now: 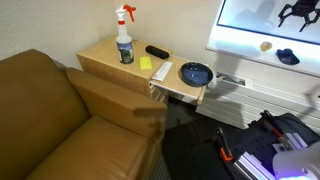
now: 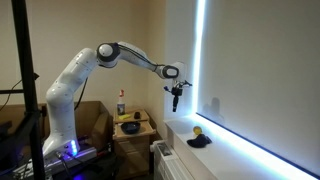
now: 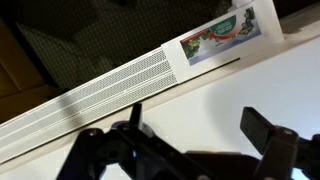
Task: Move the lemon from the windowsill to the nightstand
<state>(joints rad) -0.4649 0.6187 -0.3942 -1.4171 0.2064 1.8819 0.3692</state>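
The lemon (image 1: 265, 45) is a small pale-yellow fruit lying on the white windowsill (image 1: 245, 57) under the bright window. It also shows in an exterior view (image 2: 198, 131). My gripper (image 1: 297, 20) hangs above the windowsill, well above the lemon and off to one side, and shows as well in an exterior view (image 2: 176, 98). In the wrist view the gripper (image 3: 200, 125) is open and empty over the bare white windowsill (image 3: 210, 95); the lemon is out of that view. The tan wooden nightstand (image 1: 103, 58) stands beside the couch.
On the nightstand stand a spray bottle (image 1: 124, 38), a black remote (image 1: 157, 52) and a flat yellow pad (image 1: 146, 63). A blue bowl (image 1: 196, 73) sits on the nightstand. A dark blue object (image 1: 288, 57) lies on the sill near the lemon. A brown couch (image 1: 50, 120) fills the front.
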